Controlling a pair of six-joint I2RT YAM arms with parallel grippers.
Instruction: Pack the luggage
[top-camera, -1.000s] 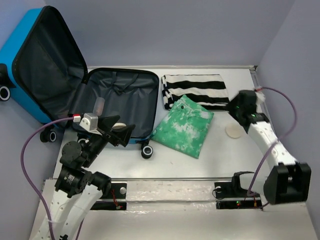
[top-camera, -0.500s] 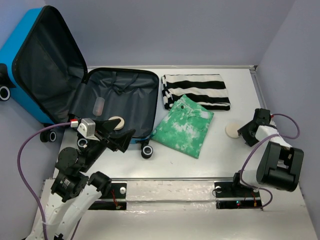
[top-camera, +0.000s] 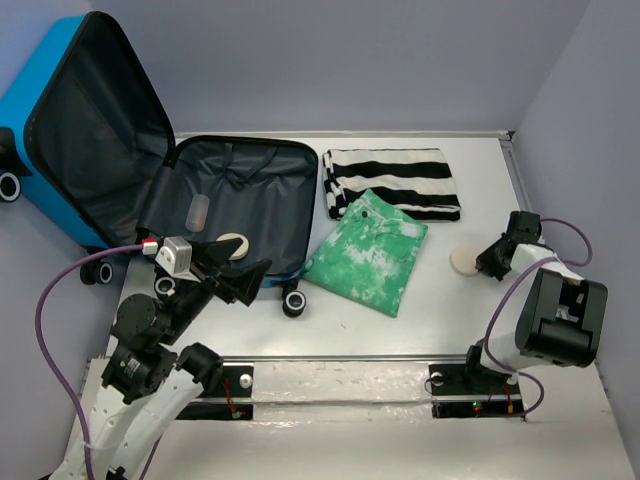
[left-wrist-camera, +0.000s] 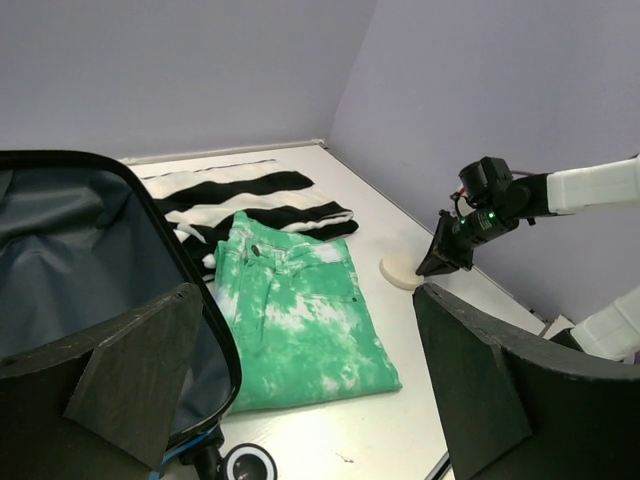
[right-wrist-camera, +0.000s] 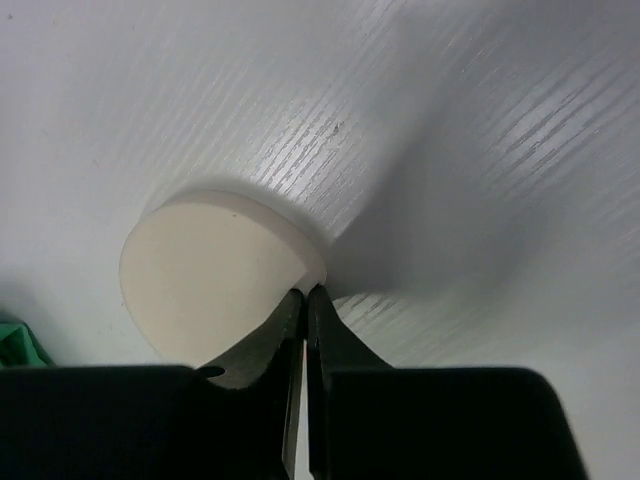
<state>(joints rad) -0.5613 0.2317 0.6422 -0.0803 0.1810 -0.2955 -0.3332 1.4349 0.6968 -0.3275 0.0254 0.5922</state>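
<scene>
Hovering with jaws spread wide, my left claw (top-camera: 250, 256) hangs over the near rim of the luggage (top-camera: 255, 175), which sits at the far left of the table (top-camera: 450, 315). Its long axis runs near to far, with the wheels toward my bases. The base half lies flat with its lining up, and the lid stands tilted out leftward. My right claw (top-camera: 484, 262) is pinched closed on nothing, its tips at the rim of a cream disc (top-camera: 463, 260).

The left arm (top-camera: 140, 405) and the right arm (top-camera: 558, 318) are made of white shells with black joint housings, each carries a purple cable (top-camera: 42, 310), and the left claw (left-wrist-camera: 306, 295) has broad black wedge fingers (left-wrist-camera: 500, 400).
</scene>
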